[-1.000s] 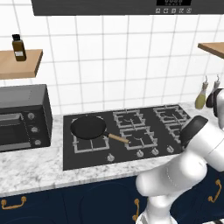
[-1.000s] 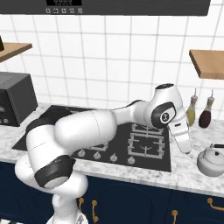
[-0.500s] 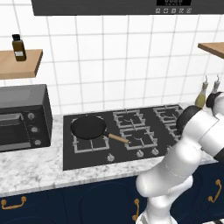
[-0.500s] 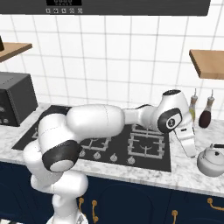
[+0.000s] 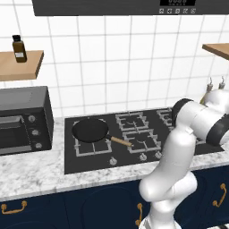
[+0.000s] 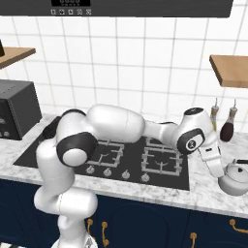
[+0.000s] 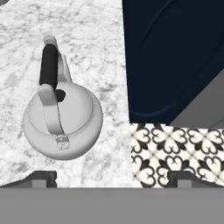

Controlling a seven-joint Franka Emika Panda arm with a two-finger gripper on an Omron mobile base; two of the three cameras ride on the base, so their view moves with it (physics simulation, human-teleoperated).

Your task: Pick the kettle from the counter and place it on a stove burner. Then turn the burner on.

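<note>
The fingers (image 7: 111, 179) stand spread wide with nothing between them, their two dark tips rising at the bottom of the hand view, one on each side. In that view they hang above the kettle (image 7: 61, 118) without touching it; the kettle lies nearer the left tip than the right one.

The kettle stands upright on the worktop (image 7: 87, 39), close to the worktop's front edge. Its arched handle carries a black grip, and a small dark knob sits on its lid. Beyond the edge beside the kettle, the dark blue cabinet front (image 7: 175, 57) drops to a black-and-white patterned floor (image 7: 175, 153).

In the right base view the kettle (image 6: 235, 178) rests on the marble worktop (image 6: 218, 201) just to the right of the black stove (image 6: 160, 167), near the worktop's front edge. The hand (image 6: 211, 160) slants down toward the kettle from the stove side and stops just beside its upper left. Two slim bottles (image 6: 227, 127) stand behind the kettle, against the tiled wall, under a wooden shelf (image 6: 231, 70).

In the left base view, a black frying pan (image 5: 91, 130) with a wooden handle sits on the stove's back left burner (image 5: 91, 143), well apart from the kettle's side. A dark toaster oven (image 5: 22, 120) stands on the worktop left of the stove.
</note>
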